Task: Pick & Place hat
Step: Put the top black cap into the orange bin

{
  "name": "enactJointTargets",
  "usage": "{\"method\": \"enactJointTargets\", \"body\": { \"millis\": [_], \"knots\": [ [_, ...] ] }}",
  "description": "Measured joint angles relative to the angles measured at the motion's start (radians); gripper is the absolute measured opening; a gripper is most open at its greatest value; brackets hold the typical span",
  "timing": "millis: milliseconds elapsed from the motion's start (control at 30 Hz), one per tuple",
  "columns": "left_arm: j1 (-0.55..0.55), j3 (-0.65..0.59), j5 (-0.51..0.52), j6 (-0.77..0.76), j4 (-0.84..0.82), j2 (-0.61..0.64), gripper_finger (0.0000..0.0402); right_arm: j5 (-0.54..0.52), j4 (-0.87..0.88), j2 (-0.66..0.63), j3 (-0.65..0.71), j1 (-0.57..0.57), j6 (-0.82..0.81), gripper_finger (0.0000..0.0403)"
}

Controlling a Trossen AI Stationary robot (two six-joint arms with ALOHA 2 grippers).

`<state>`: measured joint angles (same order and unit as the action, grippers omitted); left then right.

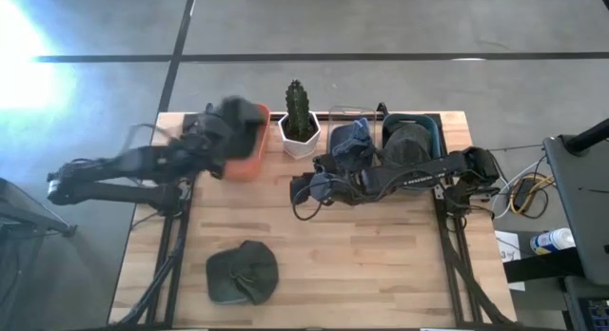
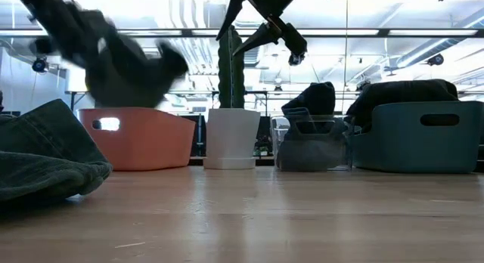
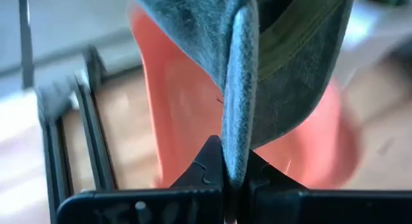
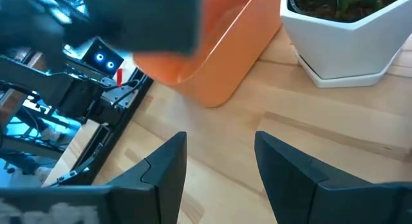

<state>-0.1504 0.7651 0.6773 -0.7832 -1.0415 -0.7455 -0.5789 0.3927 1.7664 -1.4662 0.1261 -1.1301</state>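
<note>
- My left fingers [image 3: 226, 185] pinch a hat [image 3: 283, 63] by its edge above the orange bin [image 1: 245, 152]; that thin grip could slip, dropping it outside.
- My right fingers [image 4: 219, 166] hang open, empty.

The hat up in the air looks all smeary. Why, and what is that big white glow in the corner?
High view: the left gripper and its hat are smeared by motion over the orange bin; glare whitens the floor at upper left. Low view: the hat is blurred too, and the ceiling lights are bright.
</note>
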Motion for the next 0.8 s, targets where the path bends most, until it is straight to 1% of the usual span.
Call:
{"method": "enactJointTargets", "body": {
  "millis": [67, 167, 233, 300, 500, 633, 800],
  "knots": [
    [-0.044, -0.046, -0.090, 0.002, 0.049, -0.052, 0.0003, 0.000, 0.000, 0.000, 0.000, 0.000, -0.009, 0.0178],
    [-0.088, -0.102, -0.246, 0.004, 0.174, -0.122, 0.0005, 0.000, 0.000, 0.000, 0.000, 0.000, -0.015, 0.0178],
    [-0.102, -0.113, -0.309, 0.003, 0.244, -0.147, 0.0012, 0.000, 0.001, 0.000, 0.000, 0.000, -0.015, 0.0178],
    [-0.107, -0.116, -0.320, 0.003, 0.286, -0.173, 0.0018, 0.001, 0.005, 0.000, 0.000, 0.000, -0.017, 0.0178],
    [-0.116, -0.109, -0.323, -0.005, 0.287, -0.205, 0.0024, 0.004, 0.051, -0.003, 0.000, 0.003, -0.023, 0.0178],
    [-0.114, -0.109, -0.336, -0.085, 0.268, -0.186, 0.0026, 0.004, 0.070, -0.006, 0.000, 0.002, -0.023, 0.0178],
    [-0.112, -0.109, -0.465, -0.181, 0.266, -0.122, 0.0027, 0.011, 0.076, -0.006, 0.000, 0.002, -0.023, 0.0178]
  ]
}}
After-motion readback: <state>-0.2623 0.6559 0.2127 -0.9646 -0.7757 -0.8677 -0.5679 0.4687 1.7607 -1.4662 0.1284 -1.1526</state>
